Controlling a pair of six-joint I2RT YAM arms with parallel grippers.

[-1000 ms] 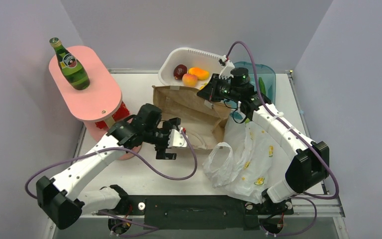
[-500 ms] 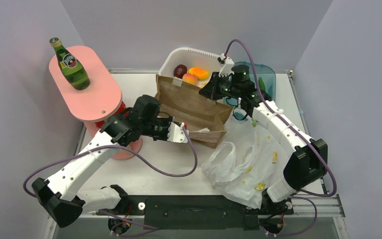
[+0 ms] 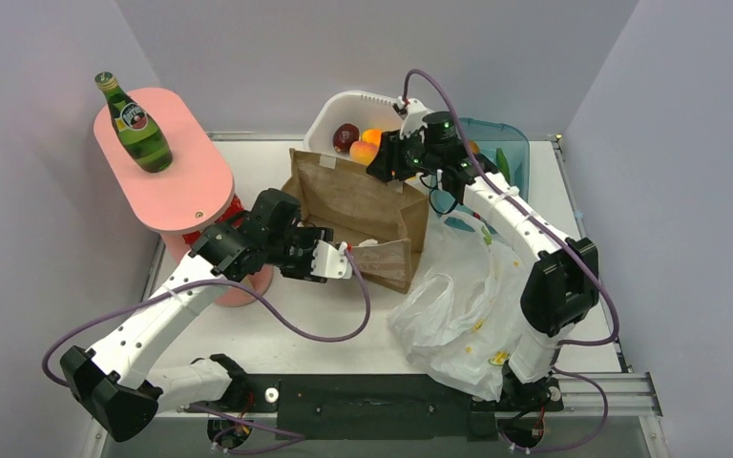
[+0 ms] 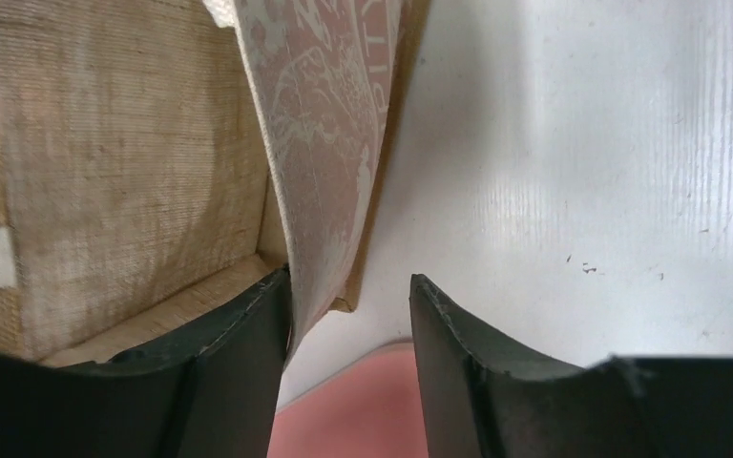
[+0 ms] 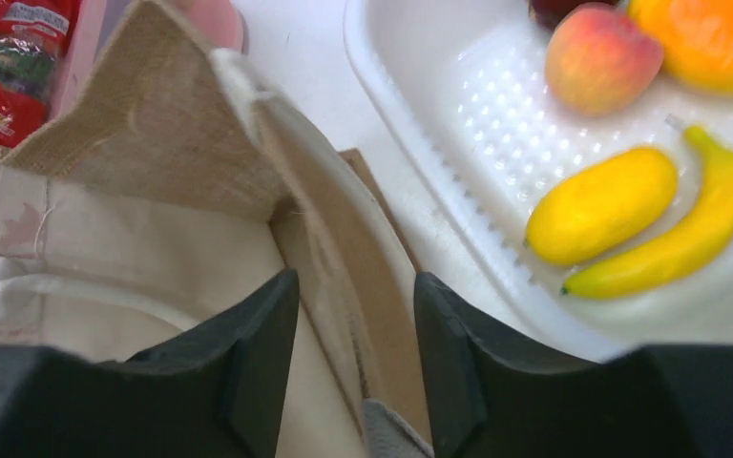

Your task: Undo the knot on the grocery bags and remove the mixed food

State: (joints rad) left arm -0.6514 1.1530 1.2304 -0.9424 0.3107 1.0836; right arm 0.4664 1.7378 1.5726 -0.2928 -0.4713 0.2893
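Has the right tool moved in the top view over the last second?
Yes. The right tool, on the brown paper bag, has shifted left along the front rim of the white basket, away from the teal bin.

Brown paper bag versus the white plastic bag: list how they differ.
The brown paper bag stands upright and stiff; the white plastic bag lies slumped and crinkled. The paper one is opaque; the plastic one translucent with yellow marks. The left pincer and right pincer straddle the paper bag's edges, not the plastic bag. Both sit on the table.
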